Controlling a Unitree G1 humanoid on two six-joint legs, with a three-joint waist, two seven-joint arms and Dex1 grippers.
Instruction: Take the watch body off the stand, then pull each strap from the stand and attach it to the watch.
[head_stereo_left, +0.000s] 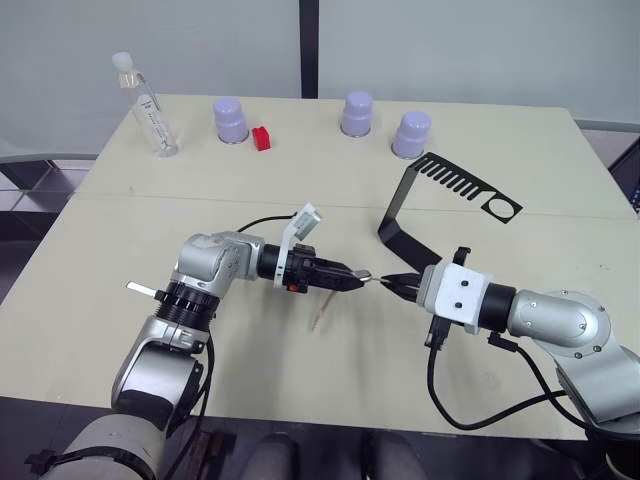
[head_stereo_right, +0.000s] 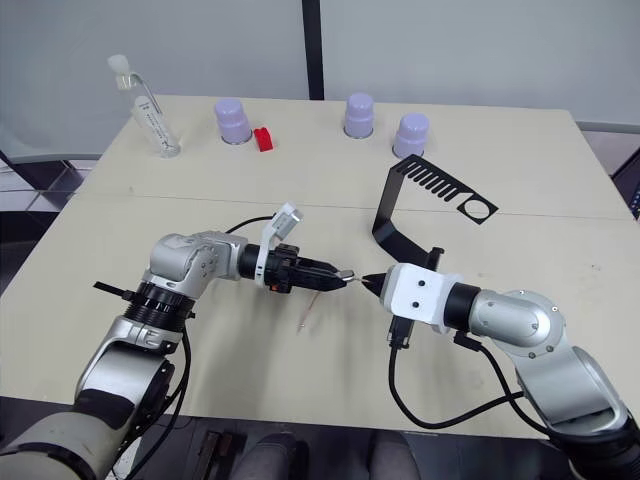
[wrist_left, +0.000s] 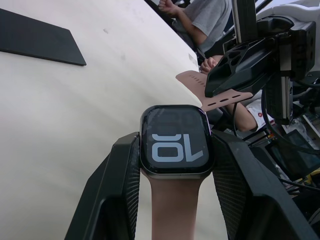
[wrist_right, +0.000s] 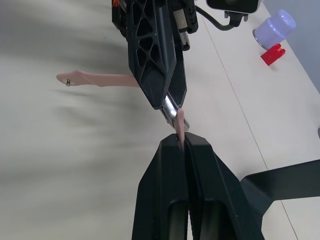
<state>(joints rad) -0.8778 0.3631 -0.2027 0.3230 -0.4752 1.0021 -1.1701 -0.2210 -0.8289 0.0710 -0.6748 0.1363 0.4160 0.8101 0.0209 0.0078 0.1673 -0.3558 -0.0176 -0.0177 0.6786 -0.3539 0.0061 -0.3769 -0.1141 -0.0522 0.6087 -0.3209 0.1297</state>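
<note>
My left gripper (head_stereo_left: 352, 277) is shut on the watch body (wrist_left: 175, 142), a small black case with pale digits, held by its sides above the table's middle. One pink-beige strap (wrist_left: 175, 205) is joined to the case and hangs toward the table (head_stereo_left: 322, 308). Facing it from the right, my right gripper (wrist_right: 182, 141) is shut on the second strap (wrist_right: 180, 120). That strap's free end (wrist_left: 220, 100) is at the watch's far edge, and I cannot tell whether it is seated. The black stand (head_stereo_left: 400, 210) is behind the right gripper, with nothing on it.
Along the table's far side are a clear bottle (head_stereo_left: 148, 110), three purple cups (head_stereo_left: 230, 120) (head_stereo_left: 357, 113) (head_stereo_left: 411, 133) and a small red block (head_stereo_left: 261, 138). A seated person (wrist_left: 200, 20) is at the table's near side.
</note>
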